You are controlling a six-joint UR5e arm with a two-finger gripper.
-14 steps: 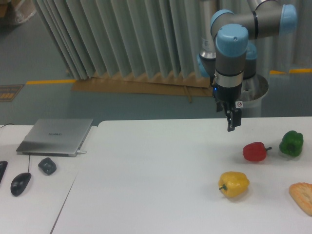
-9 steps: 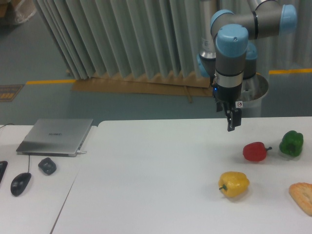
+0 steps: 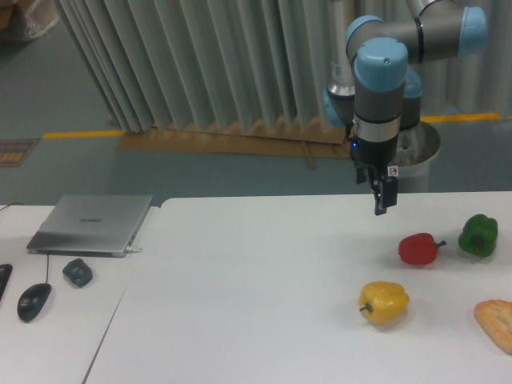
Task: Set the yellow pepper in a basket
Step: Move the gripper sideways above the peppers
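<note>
The yellow pepper (image 3: 384,302) lies on the white table (image 3: 256,272), right of centre near the front, with its dark stem pointing left. My gripper (image 3: 383,206) hangs above the table behind the pepper, well apart from it and holding nothing. I see its fingers standing apart, with an open gap between them. An orange-tan piece of bread sits at the right edge, partly cut off by the frame, to the right of the pepper.
A red pepper (image 3: 418,249) and a green pepper (image 3: 478,235) lie behind the yellow one on the right. On the adjoining left table are a closed laptop (image 3: 92,223), a mouse (image 3: 34,301) and a small dark object (image 3: 78,272).
</note>
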